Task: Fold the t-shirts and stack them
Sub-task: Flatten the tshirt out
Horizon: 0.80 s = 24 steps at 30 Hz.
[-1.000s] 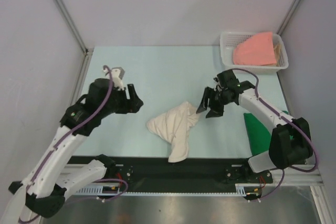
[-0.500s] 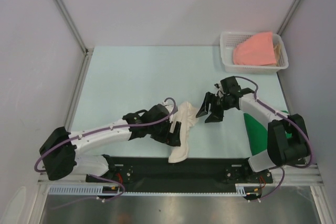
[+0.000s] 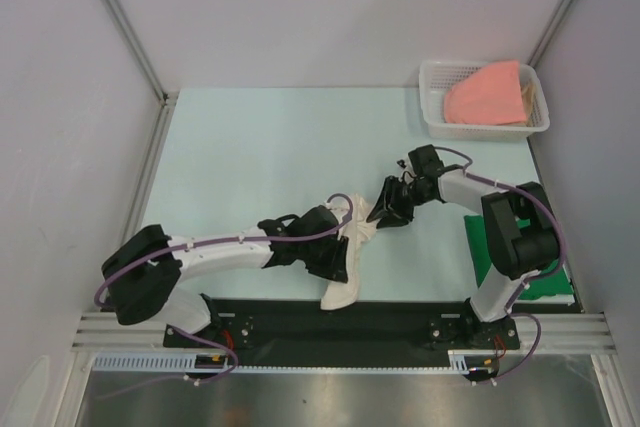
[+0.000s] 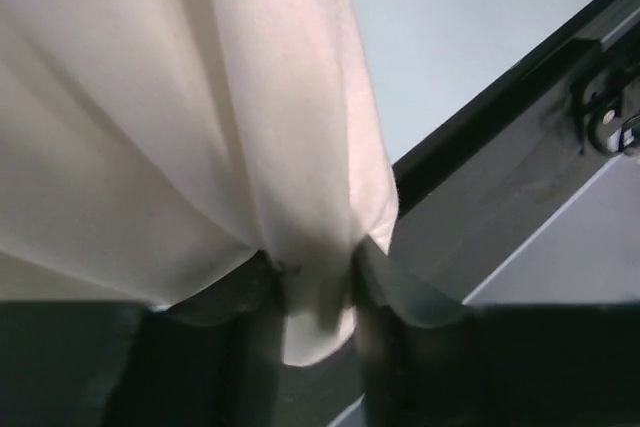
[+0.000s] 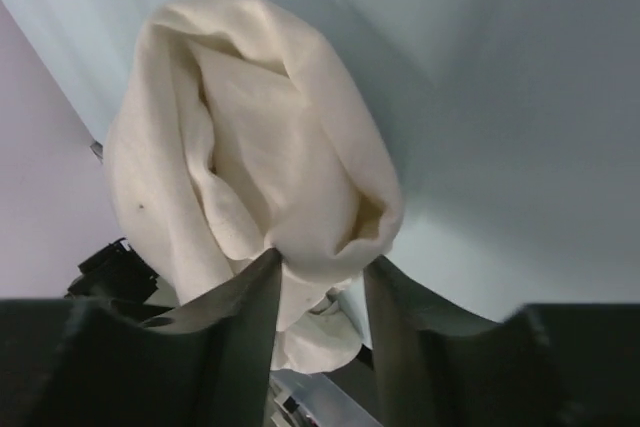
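Note:
The cream-white t-shirt (image 3: 343, 290) lies crumpled at the table's near middle, its lower end over the black rail. My left gripper (image 3: 337, 253) reaches in low from the left and is shut on a bunched fold of it (image 4: 200, 97); cloth fills the gap at the left gripper (image 4: 315, 272). My right gripper (image 3: 384, 211) sits at the shirt's upper right edge, pinching a rolled fold (image 5: 260, 117) between the fingers of the right gripper (image 5: 320, 267). A dark green t-shirt (image 3: 477, 247) lies flat under the right arm. The salmon-pink t-shirt (image 3: 487, 94) rests in the basket.
The white lattice basket (image 3: 436, 119) stands at the far right corner. A black rail (image 3: 400, 319) runs along the near edge with both arm bases. Metal posts and grey walls close in the left, right and back sides.
The left arm swung from the far left down across to the cream shirt and closed on it. The right gripper shifted slightly left onto the shirt's edge and narrowed around a fold.

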Available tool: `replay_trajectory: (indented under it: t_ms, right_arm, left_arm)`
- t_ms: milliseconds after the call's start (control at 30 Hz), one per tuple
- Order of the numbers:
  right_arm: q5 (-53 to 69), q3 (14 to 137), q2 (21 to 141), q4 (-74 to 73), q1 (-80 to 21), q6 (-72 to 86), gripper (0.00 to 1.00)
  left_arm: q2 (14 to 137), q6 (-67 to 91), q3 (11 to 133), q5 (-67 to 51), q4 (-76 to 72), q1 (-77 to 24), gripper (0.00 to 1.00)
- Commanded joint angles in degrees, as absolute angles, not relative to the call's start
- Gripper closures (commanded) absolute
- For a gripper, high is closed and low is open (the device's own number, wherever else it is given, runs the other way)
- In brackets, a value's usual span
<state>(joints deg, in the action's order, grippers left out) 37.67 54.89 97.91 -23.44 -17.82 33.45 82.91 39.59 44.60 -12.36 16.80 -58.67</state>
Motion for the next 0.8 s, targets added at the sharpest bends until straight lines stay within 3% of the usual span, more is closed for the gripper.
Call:
replay_trajectory:
  t_ms: [0, 33, 67, 100, 167, 267, 333, 400, 500, 767]
  right_arm:
    - [37.1, 57.6, 99.9, -20.5, -18.0, 33.4, 0.60]
    - [36.7, 58.0, 101.6, -20.4, -17.8, 33.2, 0.70]
    - [36.2, 59.0, 102.2, -20.8, -17.6, 33.0, 0.77]
    - [35.1, 59.5, 102.9, -21.1, -17.5, 32.7, 0.82]
    - [33.9, 60.9, 103.9, -22.5, -17.1, 31.2, 1.00]
    - [28.0, 65.1, 101.0, -31.5, -17.0, 26.7, 1.00]
    - [17.4, 68.0, 97.0, -42.8, -17.8, 23.9, 1.00]
    - [4.8, 71.5, 88.0, -49.4, -18.6, 23.6, 1.00]
    - [-2.3, 74.8, 75.8, -59.7, -18.3, 25.3, 1.00]
    - [-4.7, 80.4, 60.0, -71.8, -17.9, 29.0, 1.00]
  left_arm:
    - [82.7, 39.7, 44.9, -10.3, 16.4, -59.2, 0.69]
    - [82.5, 39.2, 45.4, -8.0, 17.4, -59.2, 0.77]
    - [81.9, 38.5, 46.0, -6.8, 20.3, -59.2, 0.93]
    - [81.5, 38.1, 47.2, -5.1, 21.7, -59.2, 0.99]
    - [80.5, 36.5, 48.2, -0.6, 26.0, -59.0, 1.00]
    - [77.0, 34.3, 53.1, 8.6, 36.7, -58.9, 1.00]
    - [72.2, 33.2, 58.3, 14.1, 43.4, -58.9, 1.00]
    - [66.8, 32.8, 64.2, 21.7, 52.2, -58.9, 1.00]
    - [62.3, 32.4, 71.6, 27.7, 61.1, -58.9, 1.00]
    - [51.7, 39.7, 78.5, 35.4, 79.4, -58.8, 1.00]
